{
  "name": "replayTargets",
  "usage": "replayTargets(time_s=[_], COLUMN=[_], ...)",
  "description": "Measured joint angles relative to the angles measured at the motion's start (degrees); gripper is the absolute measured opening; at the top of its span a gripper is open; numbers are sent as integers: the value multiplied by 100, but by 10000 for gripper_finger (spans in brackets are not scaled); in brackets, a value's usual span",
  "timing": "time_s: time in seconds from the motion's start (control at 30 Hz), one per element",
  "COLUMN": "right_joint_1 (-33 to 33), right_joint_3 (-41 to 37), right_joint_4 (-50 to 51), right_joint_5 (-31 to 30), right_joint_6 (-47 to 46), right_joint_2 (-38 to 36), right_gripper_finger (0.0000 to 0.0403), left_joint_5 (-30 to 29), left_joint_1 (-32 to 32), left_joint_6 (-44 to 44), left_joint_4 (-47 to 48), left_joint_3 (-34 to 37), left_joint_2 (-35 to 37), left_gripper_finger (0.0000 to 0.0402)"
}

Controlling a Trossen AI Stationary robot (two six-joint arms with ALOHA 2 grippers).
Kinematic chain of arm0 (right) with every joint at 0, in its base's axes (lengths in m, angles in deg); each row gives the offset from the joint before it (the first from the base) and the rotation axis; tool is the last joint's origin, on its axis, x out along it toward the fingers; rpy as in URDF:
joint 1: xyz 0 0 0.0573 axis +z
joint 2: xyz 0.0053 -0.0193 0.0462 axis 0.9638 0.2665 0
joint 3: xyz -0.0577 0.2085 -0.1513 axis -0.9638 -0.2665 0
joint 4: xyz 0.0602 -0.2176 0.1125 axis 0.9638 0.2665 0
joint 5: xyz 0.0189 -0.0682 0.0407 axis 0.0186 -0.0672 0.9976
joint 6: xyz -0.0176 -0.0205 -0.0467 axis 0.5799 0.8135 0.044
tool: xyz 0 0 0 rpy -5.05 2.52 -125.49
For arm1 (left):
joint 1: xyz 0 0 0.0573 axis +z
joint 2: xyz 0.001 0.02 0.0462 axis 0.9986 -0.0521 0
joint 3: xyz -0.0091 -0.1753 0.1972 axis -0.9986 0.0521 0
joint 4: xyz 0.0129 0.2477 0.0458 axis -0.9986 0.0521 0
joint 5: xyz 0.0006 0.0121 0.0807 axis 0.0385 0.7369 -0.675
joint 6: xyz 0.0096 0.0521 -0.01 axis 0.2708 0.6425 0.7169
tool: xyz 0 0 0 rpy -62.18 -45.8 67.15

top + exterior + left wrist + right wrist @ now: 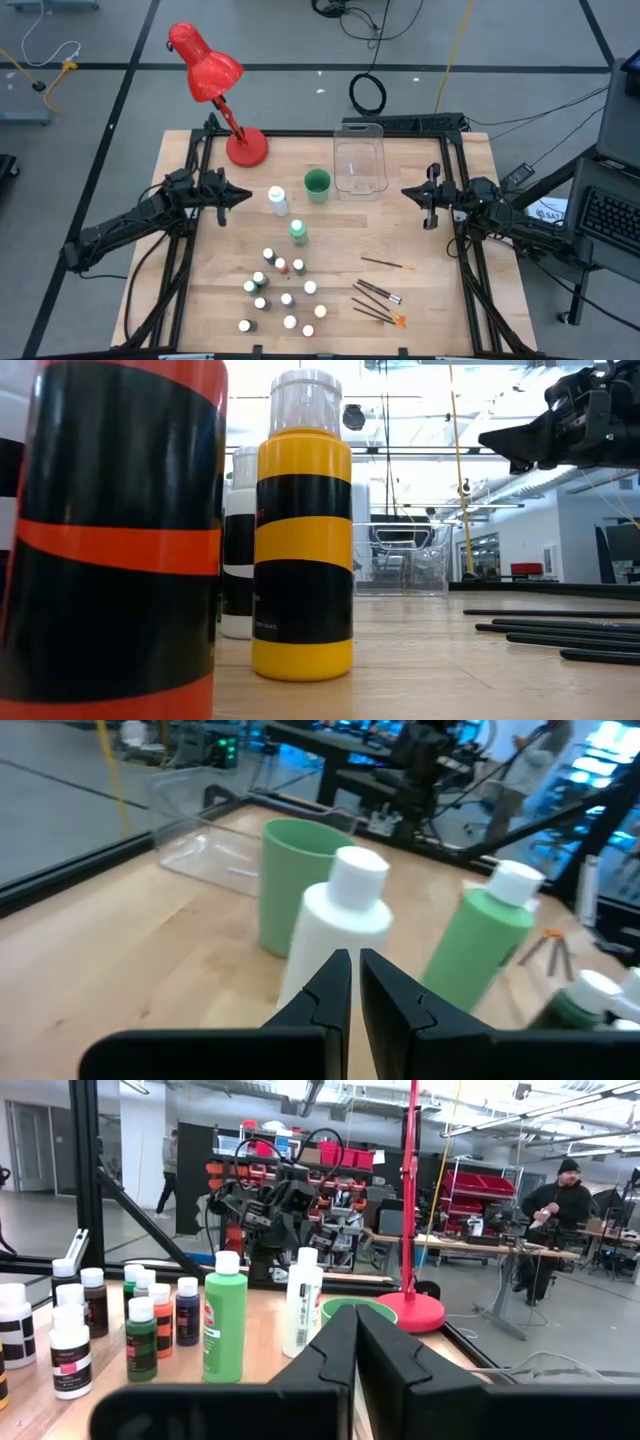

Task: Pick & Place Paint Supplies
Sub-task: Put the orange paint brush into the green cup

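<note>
Beside the white bottle (277, 201), left claw (243, 195) seemingly closed.

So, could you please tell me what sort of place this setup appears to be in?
Probably a robotics lab or workshop: behind the wooden table the right wrist view shows shelves of red parts bins, workbenches and a person, and cables trail over the floor.

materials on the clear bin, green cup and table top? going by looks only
Clear bin: likely rigid plastic, glossy; the table shows through its walls.
Green cup: looks like plastic with a matte, even colour and thin rim; I cannot rule out another material.
Table top: light wood, probably plywood or butcher block, smooth with visible grain lines.
</note>
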Motion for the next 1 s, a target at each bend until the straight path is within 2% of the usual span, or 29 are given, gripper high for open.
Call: replayTargets(time_s=[0.13, 0.43, 0.53, 0.67, 0.87, 1.0], right_joint_1=[0, -1, 1, -1, -1, -1], right_joint_3=[0, 0, -1, -1, 0, 0], right_joint_4=[-195, -336, -706, -700, -307, -321], right_joint_5=[8, -2, -11, -20, -266, -326], right_joint_6=[0, 13, 322, -69, 167, 391], right_joint_2=[0, 7, 28, 63, 269, 370], right_gripper_finger=[4, 4, 4, 4, 4, 4], left_joint_5=[-268, -305, -305, -433, -1050, -1246], left_joint_1=[0, 0, 0, -5, -199, -352], left_joint_6=[3, -20, -19, -108, 60, 169], left_joint_4=[-4, -7, -28, -51, 4, 6], left_joint_3=[0, 0, 0, 14, 17, 22], left_joint_2=[-67, -168, -166, -170, -772, -1211], left_gripper_finger=[26, 26, 26, 26, 26, 26])
